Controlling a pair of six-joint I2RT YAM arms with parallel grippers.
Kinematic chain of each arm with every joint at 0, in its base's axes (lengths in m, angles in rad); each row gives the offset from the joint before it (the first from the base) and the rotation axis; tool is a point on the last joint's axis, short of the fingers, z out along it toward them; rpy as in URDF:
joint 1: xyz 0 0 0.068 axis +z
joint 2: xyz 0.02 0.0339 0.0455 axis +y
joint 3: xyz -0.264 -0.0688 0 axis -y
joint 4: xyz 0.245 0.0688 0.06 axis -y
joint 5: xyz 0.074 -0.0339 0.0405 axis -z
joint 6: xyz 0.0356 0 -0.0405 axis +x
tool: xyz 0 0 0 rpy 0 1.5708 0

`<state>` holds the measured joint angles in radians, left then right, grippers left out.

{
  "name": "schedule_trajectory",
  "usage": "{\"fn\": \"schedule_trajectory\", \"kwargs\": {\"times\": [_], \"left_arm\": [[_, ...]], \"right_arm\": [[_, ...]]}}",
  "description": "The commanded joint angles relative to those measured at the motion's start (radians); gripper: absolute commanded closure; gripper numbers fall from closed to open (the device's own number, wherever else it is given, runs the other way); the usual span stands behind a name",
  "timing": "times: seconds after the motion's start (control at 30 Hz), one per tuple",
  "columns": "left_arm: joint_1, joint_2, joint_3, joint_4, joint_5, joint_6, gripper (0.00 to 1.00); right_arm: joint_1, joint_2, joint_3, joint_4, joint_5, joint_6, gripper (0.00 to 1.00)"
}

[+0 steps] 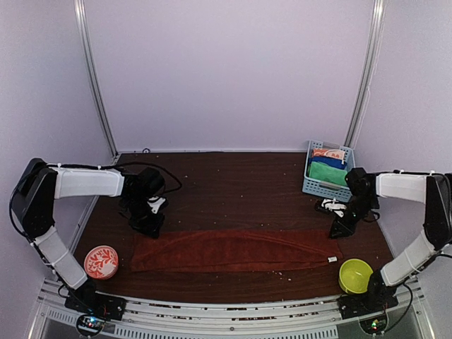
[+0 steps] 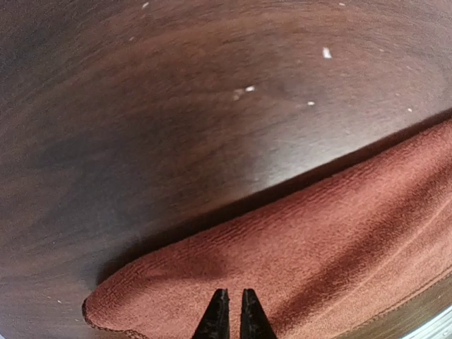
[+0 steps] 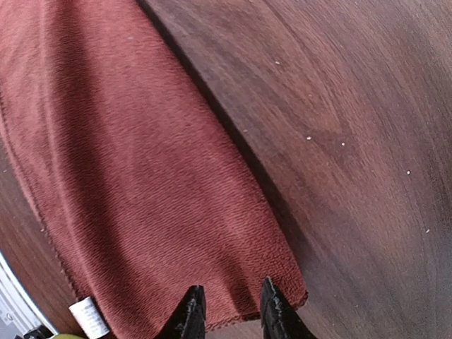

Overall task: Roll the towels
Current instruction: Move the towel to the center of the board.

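Towel [image 1: 233,251], seemingly flat, spans left tool [image 2: 232,318] to right tool [image 3: 229,311].

table [image 1: 233,176]: dark reddish-brown wood grain, kinda glossy, tiny pale specks scattered over it
back wall [image 1: 226,70]: plain pale panel with a faint lilac tint
side walls: left wall [image 1: 35,85] and right wall [image 1: 424,85], same pale stuff
far corners: silvery left upright [image 1: 95,78] and right upright [image 1: 364,70], one per corner
near edge: slotted metal rail [image 1: 233,321] running left to right along the table's near side
light: soft and even, a mild sheen on the wood
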<state>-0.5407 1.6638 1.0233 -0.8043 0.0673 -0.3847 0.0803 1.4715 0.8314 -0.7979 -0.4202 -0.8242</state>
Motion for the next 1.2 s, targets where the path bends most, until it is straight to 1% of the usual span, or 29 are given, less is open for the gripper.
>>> {"fn": "schedule_trajectory", "kwargs": {"times": [0.0,0.1,0.17,0.33,0.47,0.57,0.7,0.77,0.83,0.9,0.93,0.97,1.03,1.1,1.17], "left_arm": [[0.029,-0.028,-0.051,0.086,-0.014,-0.097,0.94],[0.081,0.006,-0.1,0.11,-0.035,-0.113,0.95],[0.114,0.037,-0.113,0.142,-0.027,-0.113,0.96],[0.13,0.167,-0.06,0.221,-0.026,-0.077,0.99],[0.137,0.271,0.06,0.237,-0.082,-0.048,1.0],[0.158,0.302,0.154,0.236,-0.137,-0.029,1.0],[0.17,0.281,0.252,0.223,-0.123,0.002,1.0],[0.169,0.236,0.265,0.225,-0.099,0.011,1.0],[0.165,0.174,0.248,0.236,-0.094,0.015,0.93],[0.158,0.102,0.202,0.272,-0.071,0.03,0.88],[0.159,0.065,0.171,0.29,-0.061,0.025,0.83],[0.16,0.018,0.126,0.306,-0.047,0.018,0.74],[0.16,-0.05,0.061,0.327,0.0,-0.004,0.65],[0.159,-0.107,0.004,0.319,0.019,-0.058,0.62],[0.163,-0.146,-0.032,0.272,0.014,-0.107,0.61]], "right_arm": [[0.009,0.048,-0.017,0.113,0.064,0.061,0.73],[0.009,0.09,-0.01,0.168,0.115,0.13,0.8],[0.009,0.097,-0.012,0.203,0.142,0.151,0.83],[0.008,0.108,-0.006,0.264,0.207,0.212,0.87],[0.007,0.13,0.011,0.311,0.263,0.262,0.88],[0.007,0.15,0.045,0.331,0.286,0.284,0.88],[0.007,0.12,0.118,0.251,0.2,0.276,0.86],[0.007,0.08,0.161,0.167,0.139,0.266,0.8],[0.008,0.027,0.188,0.1,0.088,0.259,0.76],[0.008,-0.031,0.188,0.04,0.018,0.215,0.72],[0.011,-0.059,0.176,0.008,-0.02,0.18,0.71],[0.016,-0.083,0.16,-0.027,-0.062,0.136,0.71],[0.039,-0.122,0.113,-0.091,-0.094,0.047,0.71],[0.059,-0.17,0.059,-0.127,-0.086,-0.02,0.7],[0.078,-0.208,0.015,-0.14,-0.053,-0.051,0.67]]}}
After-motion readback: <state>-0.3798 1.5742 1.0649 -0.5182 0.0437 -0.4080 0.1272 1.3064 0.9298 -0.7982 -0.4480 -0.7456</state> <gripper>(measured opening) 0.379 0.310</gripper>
